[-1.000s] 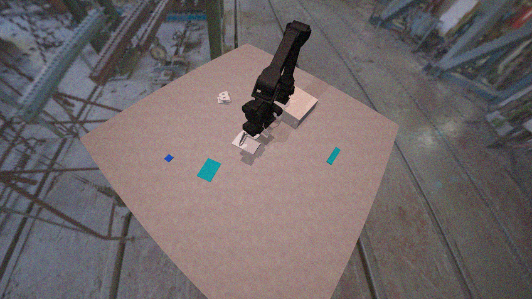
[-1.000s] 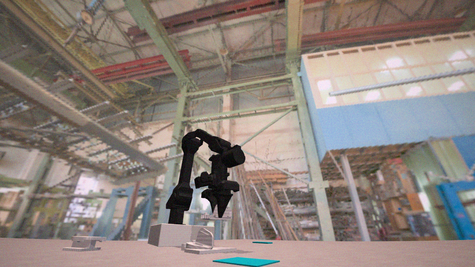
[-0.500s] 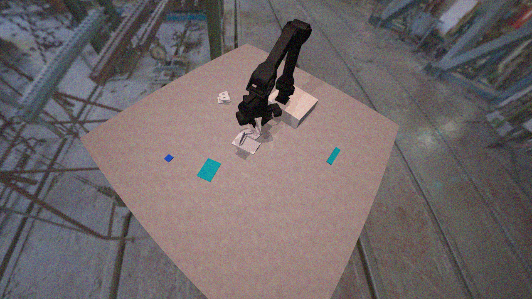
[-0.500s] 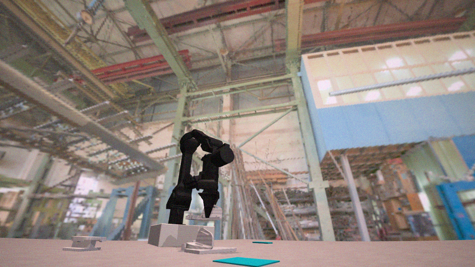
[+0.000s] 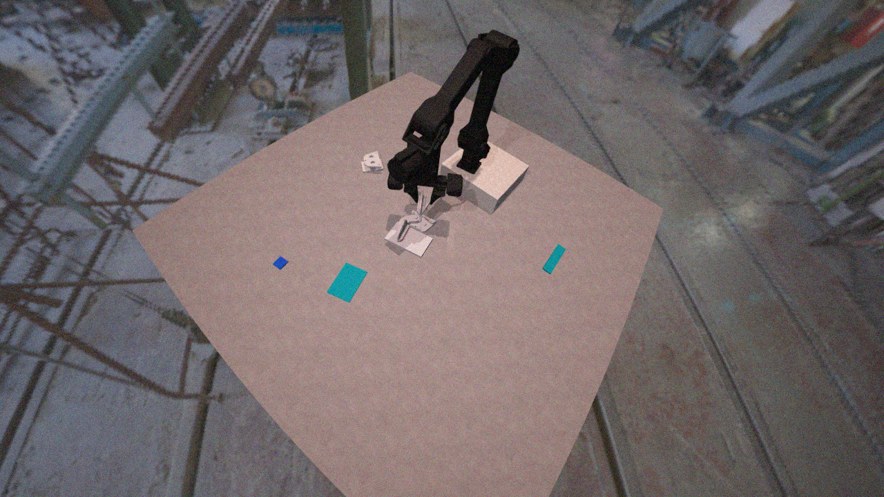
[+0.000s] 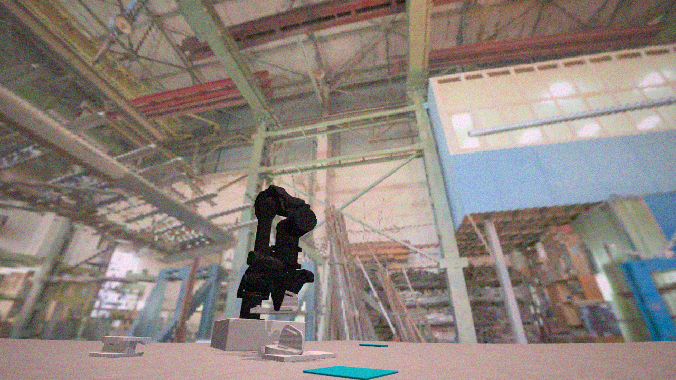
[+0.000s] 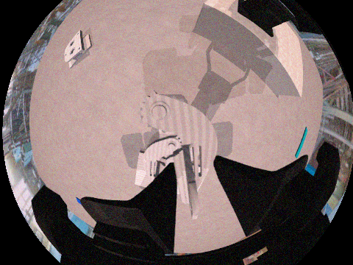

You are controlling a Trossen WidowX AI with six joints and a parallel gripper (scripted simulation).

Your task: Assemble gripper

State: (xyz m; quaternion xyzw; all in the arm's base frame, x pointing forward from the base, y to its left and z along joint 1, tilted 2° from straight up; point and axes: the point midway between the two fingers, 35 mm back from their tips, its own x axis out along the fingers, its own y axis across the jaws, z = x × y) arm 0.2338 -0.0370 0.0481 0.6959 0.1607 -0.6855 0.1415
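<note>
My gripper is shut on a white jaw by its upright ribbed part. The jaw's toothed end, with a round hole, points away from the fingers. It hangs above the gripper base. The other jaw sits on that base, its upright part standing; the held jaw partly covers it in the wrist view. The pins are hidden or too small to tell. The housing plate stands apart at the back left.
The pale block under the arm's foot stands behind the base. Flat on the table are a teal rectangle, a teal strip and a small blue square.
</note>
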